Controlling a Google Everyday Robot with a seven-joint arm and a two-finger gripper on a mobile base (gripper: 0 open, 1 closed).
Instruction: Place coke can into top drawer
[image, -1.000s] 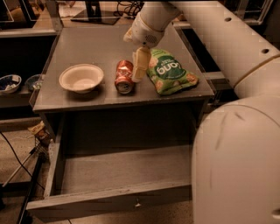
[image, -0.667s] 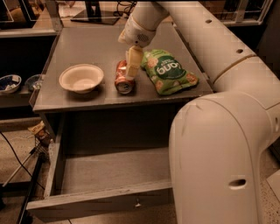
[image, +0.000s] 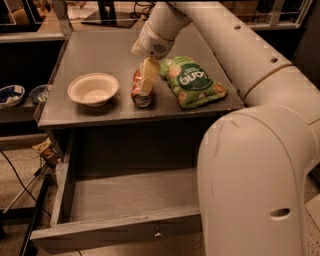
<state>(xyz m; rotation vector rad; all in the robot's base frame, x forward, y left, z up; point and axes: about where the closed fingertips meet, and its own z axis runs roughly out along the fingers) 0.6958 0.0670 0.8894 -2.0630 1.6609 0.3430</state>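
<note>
The coke can (image: 138, 95) lies on its side on the cabinet top (image: 100, 52), silver end toward the camera, between a white bowl and a green snack bag. My gripper (image: 147, 80) hangs down from the big white arm and sits right over the can, covering its right half. The top drawer (image: 120, 231) is pulled wide open below the cabinet top. Its grey inside (image: 135, 195) holds nothing, and its small metal knob (image: 157, 231) shows on the front panel.
A white bowl (image: 93, 88) stands left of the can. A green snack bag (image: 192, 80) lies right of it. My arm's white body (image: 260, 175) blocks the right side of the view and of the drawer. Small bowls (image: 12, 94) sit on a shelf at far left.
My gripper has moved a little left and down, from the gap between can and snack bag onto the can. The can, bowl, bag and drawer have not moved.
</note>
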